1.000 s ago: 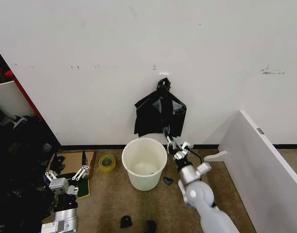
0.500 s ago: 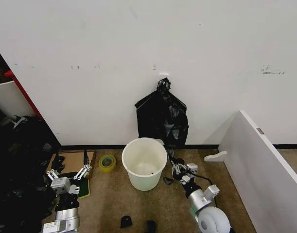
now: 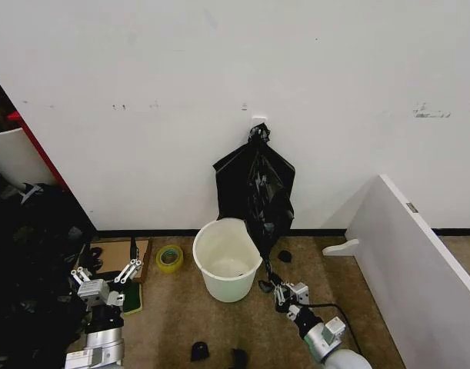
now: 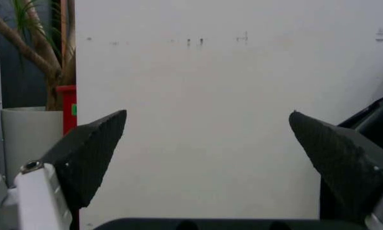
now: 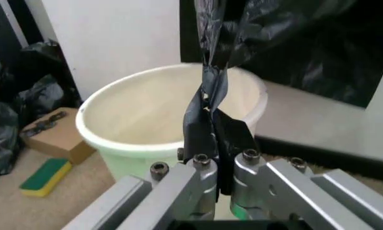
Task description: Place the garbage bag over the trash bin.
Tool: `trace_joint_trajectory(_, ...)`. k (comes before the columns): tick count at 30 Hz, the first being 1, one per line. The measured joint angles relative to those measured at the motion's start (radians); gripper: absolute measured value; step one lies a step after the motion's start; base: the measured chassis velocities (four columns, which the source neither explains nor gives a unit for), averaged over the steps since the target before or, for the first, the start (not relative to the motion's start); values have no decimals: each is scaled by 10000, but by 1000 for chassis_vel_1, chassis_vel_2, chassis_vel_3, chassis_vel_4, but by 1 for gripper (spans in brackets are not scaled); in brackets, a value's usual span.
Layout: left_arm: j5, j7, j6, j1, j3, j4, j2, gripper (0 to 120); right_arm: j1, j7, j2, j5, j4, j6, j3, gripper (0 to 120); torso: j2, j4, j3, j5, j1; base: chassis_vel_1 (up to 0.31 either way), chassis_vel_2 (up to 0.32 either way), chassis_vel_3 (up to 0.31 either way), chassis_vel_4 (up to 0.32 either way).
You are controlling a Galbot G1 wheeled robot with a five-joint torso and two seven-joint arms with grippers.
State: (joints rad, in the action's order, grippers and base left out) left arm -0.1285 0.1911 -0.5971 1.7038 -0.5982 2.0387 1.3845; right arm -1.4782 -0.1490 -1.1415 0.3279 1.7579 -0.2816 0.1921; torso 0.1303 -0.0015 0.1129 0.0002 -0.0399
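1. Wall [image 3: 219, 77]: white and scuffed, with a dark skirting strip along the floor.
2. Garbage bag [image 3: 255, 188]: glossy black, thin and crinkled. It hangs from a point on the wall, just behind and to the right of the trash bin. Its lower end is drawn down into a narrow twisted strip.
3. Trash bin [image 3: 228, 257]: round cream-white bucket with a rolled rim, upright on the floor, no liner inside it.
4. Right gripper [image 3: 276, 289]: low, just right of the bin, jaws clamped on the bag's twisted strip, which is stretched taut above the fingers [image 5: 204, 143].
5. Left gripper [image 3: 104, 274]: low at the left, well apart from the bin, jaws spread wide, nothing held.
6. Tape roll [image 3: 170, 257]: yellow-green, on the floor just left of the bin.
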Motion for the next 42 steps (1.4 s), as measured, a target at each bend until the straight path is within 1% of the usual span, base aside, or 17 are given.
trace_joint_trajectory(2,2,-3,39,-43,24,-22,12,100,112,-107,-105,-322,-114,-368,66,0,0,1,0,1,0,0,0,0,0)
trace_joint_trajectory(4,5,-6,103,-87,41,-34,15,100,178,-419,-158,-703,-224,-872,177,7,0,2,0,1,0,0,0,0,0)
trace_joint_trajectory(5,5,-6,103,-87,41,-34,15,100,178,-419,-158,-703,-224,-872,177,7,0,2,0,1,0,0,0,0,0)
trace_joint_trajectory(8,13,-20,187,-174,57,-52,23,100,309,-1188,-222,-2783,-546,-2165,785,18,0,1,0,2,0,0,0,0,0)
trace_joint_trajectory(11,30,-30,243,-214,70,-57,36,100,362,-1639,-138,-4341,-656,-2832,1289,31,0,1,1,1,0,0,0,0,0)
trace_joint_trajectory(13,33,-32,256,-230,71,-70,37,100,289,-1583,-29,-4545,-619,-2918,1313,39,0,1,1,1,0,0,0,0,0)
trace_joint_trajectory(16,35,-33,259,-244,69,-95,38,100,235,-1499,27,-4568,-563,-2983,1318,46,0,0,1,0,0,0,0,0,0)
trace_joint_trajectory(18,35,-33,260,-256,66,-124,35,100,246,-1093,2,-4581,-529,-3026,1314,56,0,0,1,1,0,0,0,0,0)
trace_joint_trajectory(20,40,-35,260,-265,66,-151,34,100,358,25,-102,-4658,-424,-2735,1141,65,0,-1,1,1,0,0,0,0,0)
trace_joint_trajectory(21,40,-35,260,-265,66,-151,34,100,358,25,-102,-4658,-424,-2735,1141,65,0,-1,1,1,0,0,0,0,0)
trace_joint_trajectory(25,52,-37,260,-293,72,-218,38,100,947,1742,-368,-4731,-366,-1555,793,81,0,-1,1,0,-1,0,0,0,0)
trace_joint_trajectory(27,37,-38,296,-292,86,-221,38,100,1362,1994,-484,-4855,-546,-1211,760,90,0,1,1,1,0,0,0,0,0)
trace_joint_trajectory(28,37,-38,296,-292,86,-221,38,100,1362,1994,-484,-4855,-546,-1211,760,90,0,1,1,1,0,0,0,0,0)
trace_joint_trajectory(31,11,-32,377,-296,83,-196,13,100,2080,2248,-624,-5216,-873,-534,664,99,0,2,1,0,-1,0,0,0,0)
trace_joint_trajectory(37,4,-18,392,-399,19,-283,-19,100,2753,2214,-781,-5806,-1158,-80,471,99,0,0,1,-1,-1,0,0,0,0)
trace_joint_trajectory(41,-10,12,387,-410,4,-349,-41,100,3224,2245,-1052,-6498,-1455,183,273,87,0,1,1,-1,-1,0,0,0,0)
trace_joint_trajectory(42,-10,12,387,-410,4,-349,-41,100,3224,2245,-1052,-6498,-1455,183,273,87,0,1,1,-1,-1,0,0,0,0)
